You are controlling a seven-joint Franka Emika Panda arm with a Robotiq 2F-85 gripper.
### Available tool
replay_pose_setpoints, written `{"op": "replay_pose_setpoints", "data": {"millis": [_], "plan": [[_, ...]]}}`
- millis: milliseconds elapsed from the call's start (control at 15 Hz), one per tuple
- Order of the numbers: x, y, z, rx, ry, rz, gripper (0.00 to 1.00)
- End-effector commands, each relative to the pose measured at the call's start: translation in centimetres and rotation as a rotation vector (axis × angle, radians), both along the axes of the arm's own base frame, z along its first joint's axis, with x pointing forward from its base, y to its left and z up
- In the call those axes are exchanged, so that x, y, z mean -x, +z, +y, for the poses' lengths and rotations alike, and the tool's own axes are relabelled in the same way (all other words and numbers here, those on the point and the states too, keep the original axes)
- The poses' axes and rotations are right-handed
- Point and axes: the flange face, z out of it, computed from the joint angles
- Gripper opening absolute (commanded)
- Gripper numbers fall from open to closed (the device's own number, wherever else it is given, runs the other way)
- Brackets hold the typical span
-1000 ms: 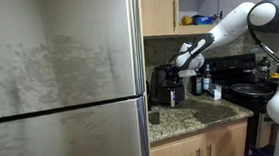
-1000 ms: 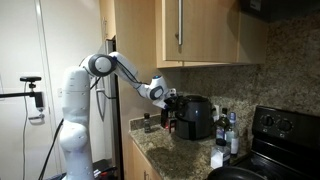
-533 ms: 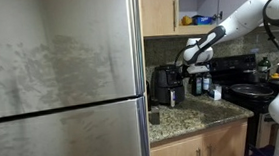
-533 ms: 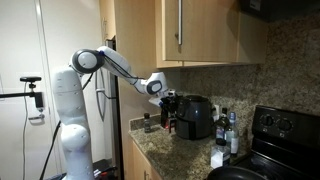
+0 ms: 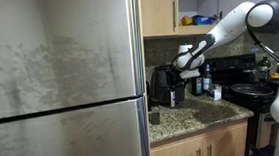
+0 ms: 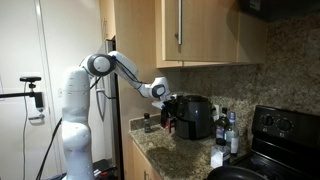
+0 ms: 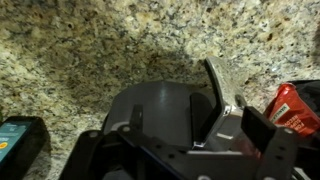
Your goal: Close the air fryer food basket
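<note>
My gripper (image 6: 164,97) hangs just in front of the air fryer (image 6: 197,115), near its top. In the wrist view the jaws look parted, holding nothing. I'd drop level with the food basket (image 6: 178,122) and push it straight back, squarely and gently. The wrist view shows the fryer's rounded front. An exterior view adds the tabletop (image 6: 160,150) and, farther right, the stove (image 6: 285,125).

Fridge (image 5: 60,84): stainless steel, two doors, fills most of an exterior view.
Upper cabinets (image 6: 170,30): light wood, long metal handle.
Open shelf (image 5: 194,1): holds blue and yellow items.
Counter (image 5: 183,123): speckled granite.
Backsplash (image 6: 275,70): same stone.
Lower cabinets (image 5: 210,145): light wood.
Stove (image 6: 285,125): black, at the counter's end.
Wall (image 6: 20,130): white.
Light: even, indoor.
</note>
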Motion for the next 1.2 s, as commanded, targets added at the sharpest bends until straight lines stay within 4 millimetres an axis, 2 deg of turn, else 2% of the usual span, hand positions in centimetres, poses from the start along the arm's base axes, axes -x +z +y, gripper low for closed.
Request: {"op": "replay_pose_setpoints", "data": {"millis": [0, 133, 200, 400, 800, 1133], "plan": [[-2.4, -1.6, 2.7, -0.041, 0.032, 0.012, 1.0], [-3.5, -2.3, 3.5, -0.055, 0.001, 0.012, 1.0], [-2.2, -2.0, 3.2, -0.037, 0.015, 0.018, 1.0], [-2.9, -2.4, 3.7, -0.046, 0.011, 0.018, 1.0], [-4.7, -3.3, 2.1, -0.033, -0.007, -0.106, 1.0], [-5.1, -5.7, -0.1, 0.012, -0.024, -0.149, 1.0]]}}
